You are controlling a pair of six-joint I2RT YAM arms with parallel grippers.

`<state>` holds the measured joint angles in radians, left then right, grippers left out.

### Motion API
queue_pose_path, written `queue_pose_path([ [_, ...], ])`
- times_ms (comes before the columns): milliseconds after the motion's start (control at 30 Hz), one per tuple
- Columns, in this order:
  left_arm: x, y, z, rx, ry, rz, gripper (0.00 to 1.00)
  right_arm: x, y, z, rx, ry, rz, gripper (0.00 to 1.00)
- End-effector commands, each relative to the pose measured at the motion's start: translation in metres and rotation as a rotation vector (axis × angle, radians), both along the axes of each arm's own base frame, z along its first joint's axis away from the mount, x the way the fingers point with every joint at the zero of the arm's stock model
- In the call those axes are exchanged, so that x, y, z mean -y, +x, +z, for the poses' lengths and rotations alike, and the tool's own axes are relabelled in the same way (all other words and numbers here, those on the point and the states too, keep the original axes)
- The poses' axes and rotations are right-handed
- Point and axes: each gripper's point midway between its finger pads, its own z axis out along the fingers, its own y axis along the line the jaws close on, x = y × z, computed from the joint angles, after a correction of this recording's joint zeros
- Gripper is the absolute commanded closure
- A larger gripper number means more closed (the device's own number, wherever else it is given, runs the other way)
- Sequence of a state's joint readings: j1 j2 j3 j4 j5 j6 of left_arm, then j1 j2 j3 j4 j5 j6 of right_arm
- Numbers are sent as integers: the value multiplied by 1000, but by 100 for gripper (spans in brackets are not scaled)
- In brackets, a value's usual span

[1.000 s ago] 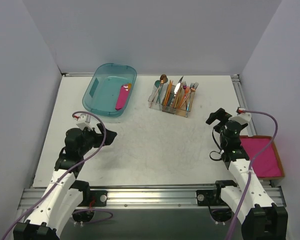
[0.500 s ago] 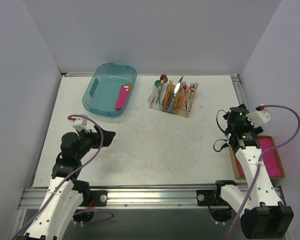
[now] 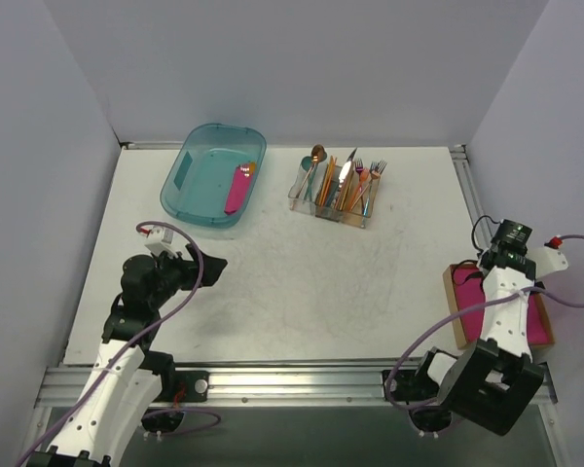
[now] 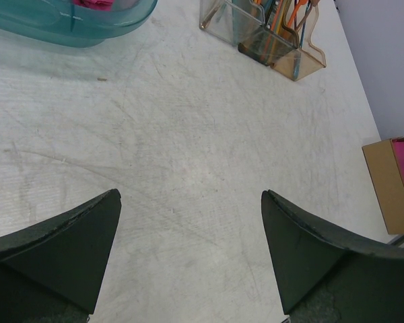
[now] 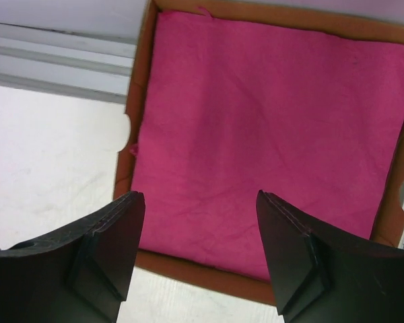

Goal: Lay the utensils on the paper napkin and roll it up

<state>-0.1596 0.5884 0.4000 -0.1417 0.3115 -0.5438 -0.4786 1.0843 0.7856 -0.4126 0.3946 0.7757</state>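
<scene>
The copper-orange utensils (image 3: 331, 185) stand upright in a clear holder (image 4: 269, 40) at the back of the table, mixed with teal and iridescent pieces. A thick stack of pink sheets (image 5: 269, 121) fills a brown box (image 5: 188, 266) at the right edge. No separate single paper napkin shows apart from that stack. My right gripper (image 5: 200, 195) hangs above the stack's far side, open, with nothing between its fingers. My left gripper (image 4: 190, 195) is open over bare table at the front left, also seen from above as the left gripper (image 3: 212, 265).
A teal tub (image 3: 200, 175) at the back left holds a narrow pink roll (image 3: 238, 188) with a copper end sticking out. The brown box (image 3: 452, 292) sits beside the right arm (image 3: 506, 282). An aluminium rail (image 5: 60, 74) runs past the box.
My right arm has swung from over the table's right side outward to above the brown box. The left arm has barely shifted.
</scene>
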Motion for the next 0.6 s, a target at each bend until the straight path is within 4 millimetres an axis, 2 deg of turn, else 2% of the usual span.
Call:
queue_pose_path([
  [0, 2, 1, 6, 22, -13, -10, 6, 4, -3, -29, -52, 69, -4, 33],
  [300, 2, 3, 5, 21, -14, -8, 6, 13, -5, -68, -88, 129, -60, 38],
  [567, 1, 3, 4, 17, -13, -7, 6, 15, -11, -88, -117, 146, -105, 46],
])
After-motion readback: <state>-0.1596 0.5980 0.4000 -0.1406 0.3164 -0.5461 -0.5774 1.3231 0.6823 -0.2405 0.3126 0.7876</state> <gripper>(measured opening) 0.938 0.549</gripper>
